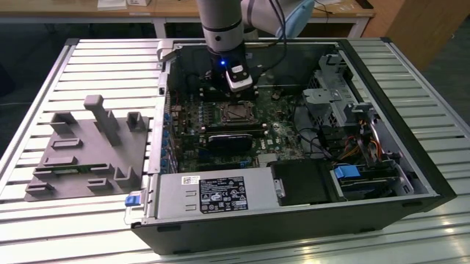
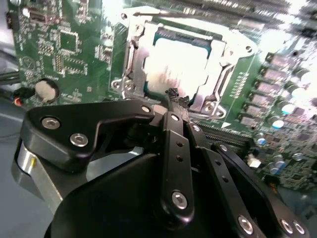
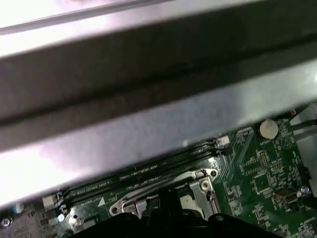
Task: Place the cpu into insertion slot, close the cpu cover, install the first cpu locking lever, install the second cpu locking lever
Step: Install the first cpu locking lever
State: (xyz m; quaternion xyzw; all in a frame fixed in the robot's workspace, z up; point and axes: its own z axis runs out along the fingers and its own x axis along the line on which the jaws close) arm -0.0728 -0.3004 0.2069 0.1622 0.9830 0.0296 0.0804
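The pincer (image 2: pixel 173 96) hangs low over the green circuit board, its black fingers (image 2: pixel 171 148) drawn together to a narrow tip with nothing between them, so it reads as closed and empty. In the second wrist view that tip sits just at the near edge of the insertion slot (image 2: pixel 185 64), whether touching it or not I cannot tell. The cpu (image 2: pixel 181 62) lies flat inside the slot, its pale metal top catching a bright glare, and the cpu cover (image 2: pixel 136 62) frames it as a silvery plate lying down around it. In the exterior view the arm (image 1: pixel 220 22) comes down from the top centre of the frame into the open computer case (image 1: pixel 382 143), with the slot (image 1: pixel 236 112) just below it, near the middle of the frame. A grey fixture block (image 1: pixel 88 148) rests on the slatted surface (image 1: pixel 44 220) at the left of that frame.
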